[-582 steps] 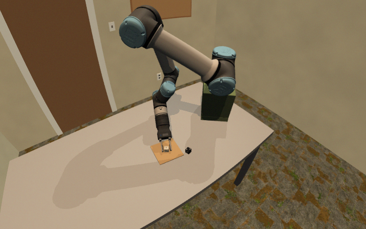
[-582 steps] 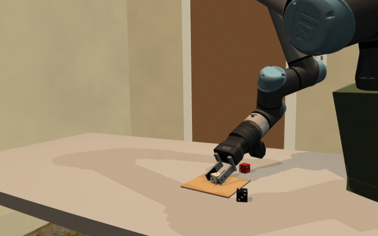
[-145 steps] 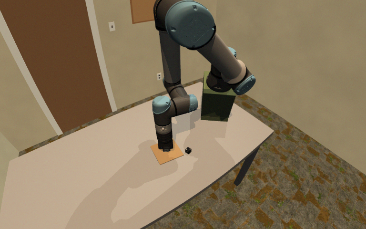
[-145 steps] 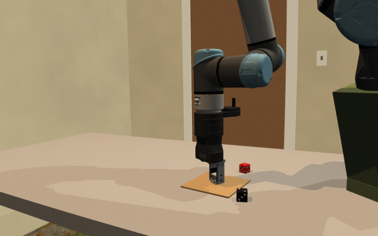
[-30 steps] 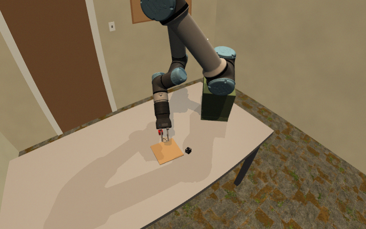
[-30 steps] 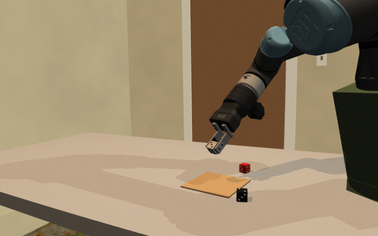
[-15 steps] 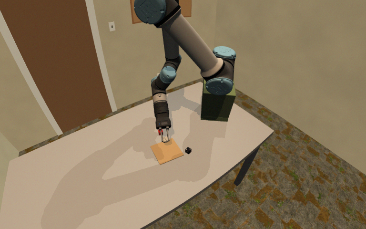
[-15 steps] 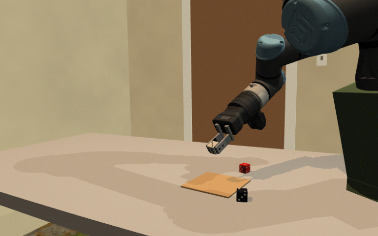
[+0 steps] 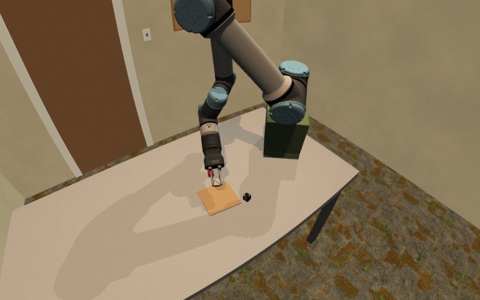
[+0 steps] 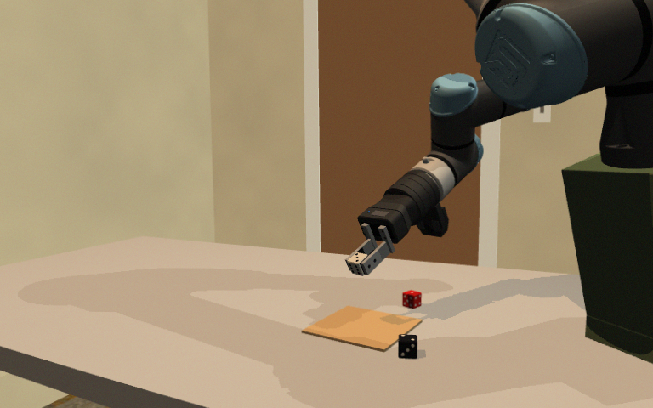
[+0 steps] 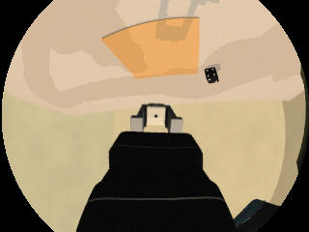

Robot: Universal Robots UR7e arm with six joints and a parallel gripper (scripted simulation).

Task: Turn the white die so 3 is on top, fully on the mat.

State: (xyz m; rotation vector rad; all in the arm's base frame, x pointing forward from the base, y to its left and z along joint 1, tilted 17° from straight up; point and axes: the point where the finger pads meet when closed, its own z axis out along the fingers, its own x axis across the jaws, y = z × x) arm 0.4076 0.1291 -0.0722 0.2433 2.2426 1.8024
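My gripper point(image 10: 361, 263) is shut on the white die point(image 10: 356, 262) and holds it tilted in the air, well above the table and over the far side of the orange mat point(image 10: 361, 326). In the top view the gripper point(image 9: 215, 180) and the white die point(image 9: 216, 181) show just above the mat's point(image 9: 219, 200) far edge. In the wrist view the die point(image 11: 154, 116) sits between the fingers, one pip facing the camera, with the mat point(image 11: 156, 46) beyond.
A black die point(image 10: 407, 346) lies on the table beside the mat's near right corner, also in the top view point(image 9: 247, 197) and the wrist view point(image 11: 211, 75). A red die point(image 10: 411, 297) lies beyond the mat. The arm's green base block point(image 9: 285, 135) stands at the back.
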